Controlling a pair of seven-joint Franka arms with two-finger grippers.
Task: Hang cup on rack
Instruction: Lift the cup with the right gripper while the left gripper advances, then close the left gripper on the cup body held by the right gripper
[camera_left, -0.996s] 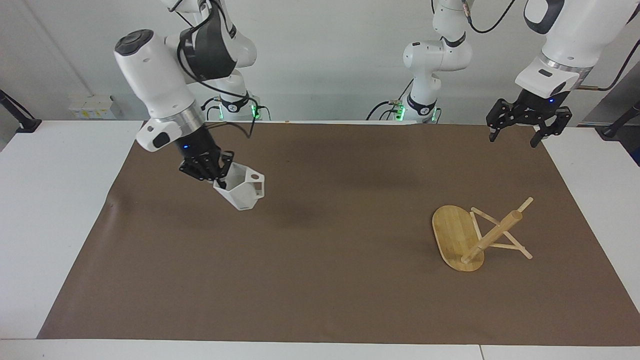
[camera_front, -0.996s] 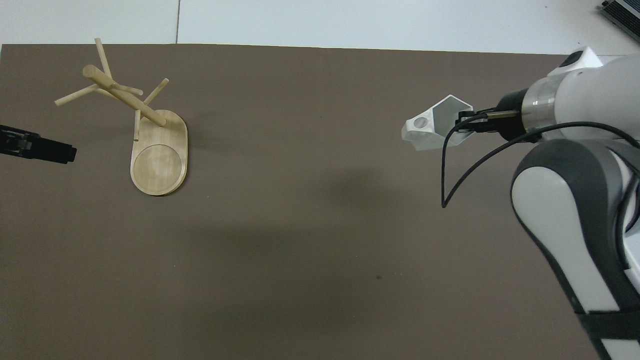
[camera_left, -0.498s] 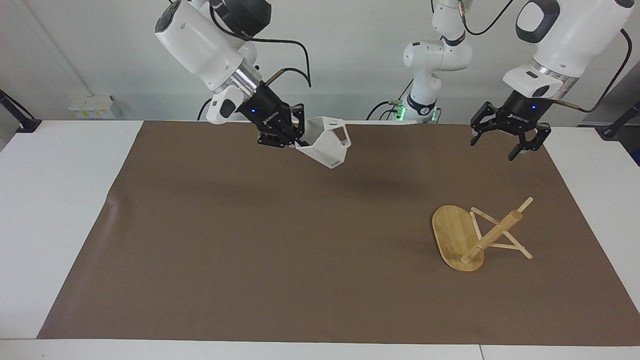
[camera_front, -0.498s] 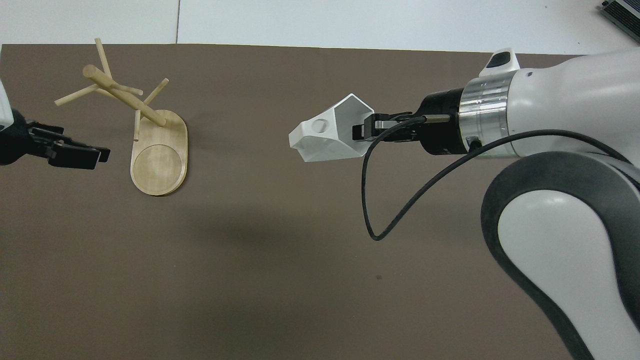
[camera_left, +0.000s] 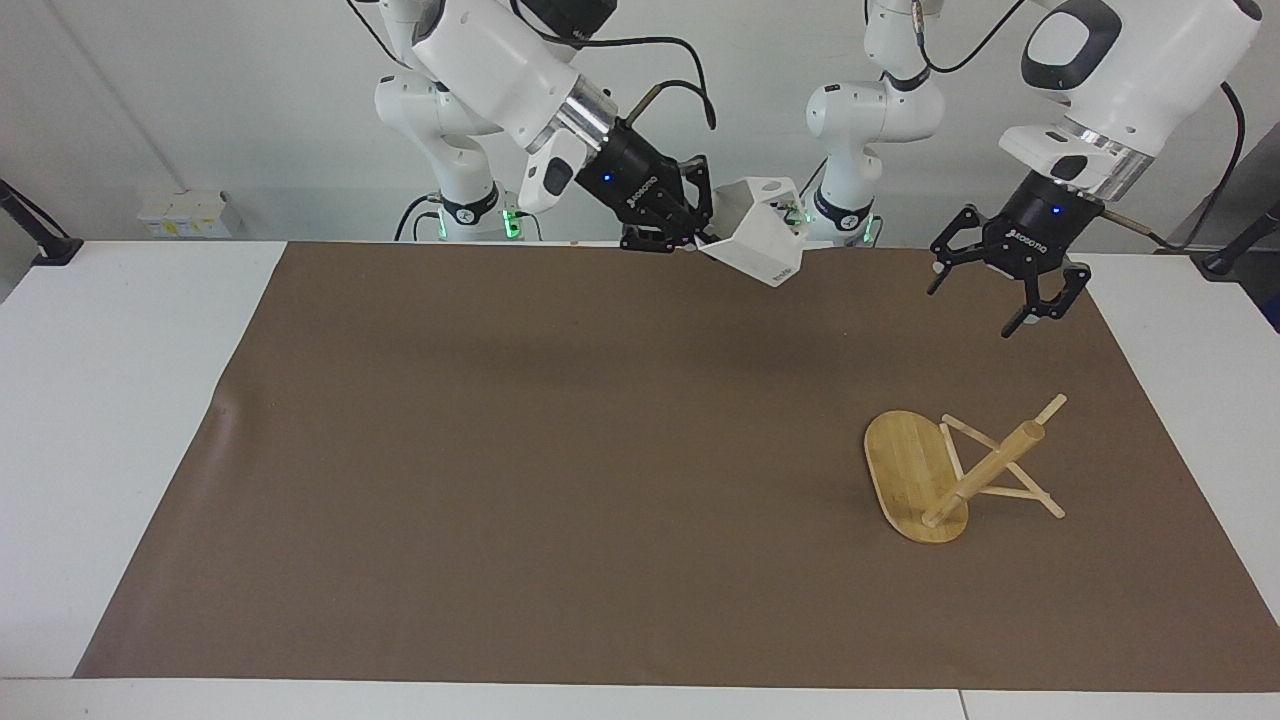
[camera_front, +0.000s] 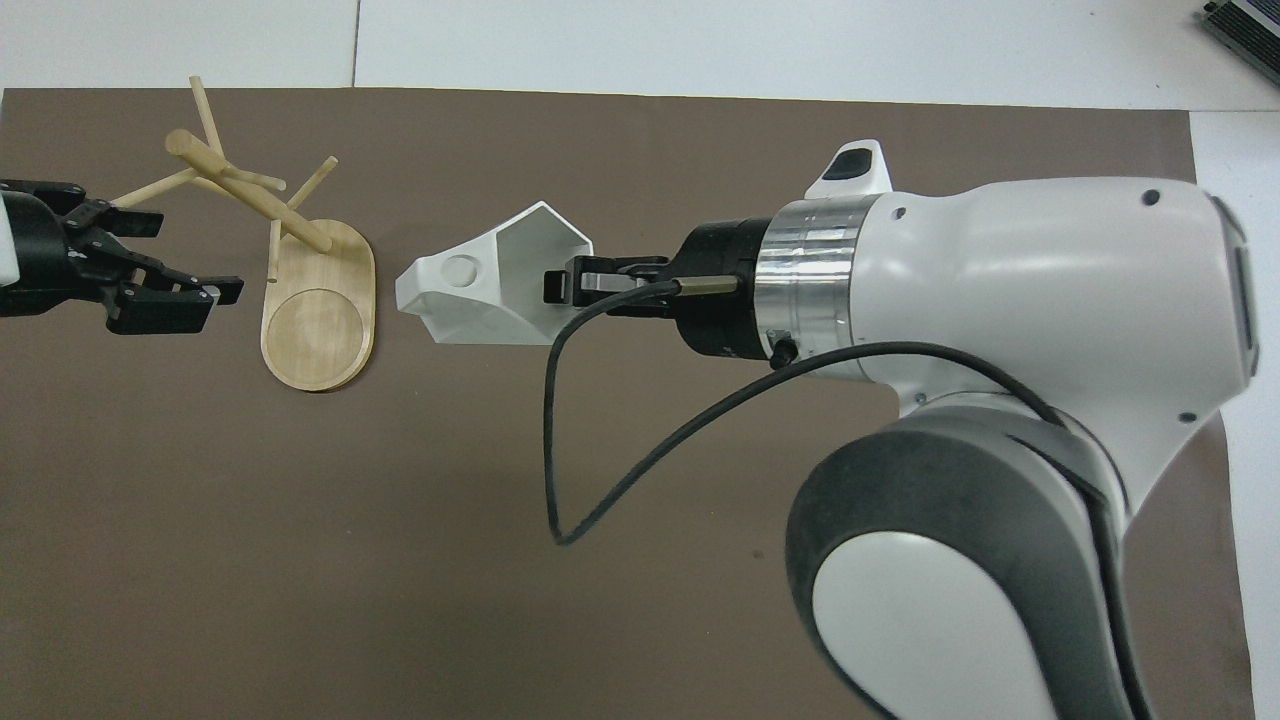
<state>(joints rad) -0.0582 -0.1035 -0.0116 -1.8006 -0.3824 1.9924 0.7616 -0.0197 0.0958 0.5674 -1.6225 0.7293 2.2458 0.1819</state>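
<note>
Currently mid-carry, high over the bench (camera_left: 150, 450) and its brown mat (camera_left: 600, 480). Right hand (camera_left: 690, 235) clamped on the rim wall of the cup (camera_left: 760, 240), one finger inside the mouth and one outside, wrist pitched so the white faceted body points toward the left arm's end of the bench. Blocky handle with its round hole kept at the leading side, away from the fingers, probably so a peg can pass through it without the hand getting in the way. Cup clear of the mat, tilted, mouth turned up and back toward the wrist.

Ahead of the cup and well below it, the rack (camera_left: 945, 475), standing upright: oval bamboo base flat on the mat, thick post rising from it, thin pegs splayed, all held up off the mat by the post. Fit to take a cup in this pose; needs no righting first.

Left hand (camera_left: 1000, 290) spread wide and holding nothing, hanging in the air above the mat on the robots' side of the rack, fingers aimed down and toward it. Seemingly placed there to take the cup by its handle from the right hand.

Seen from overhead, cup (camera_front: 480, 285) just short of the rack's base (camera_front: 318, 320), left hand (camera_front: 165, 295) at the base's other flank. Hanging step not yet begun.
</note>
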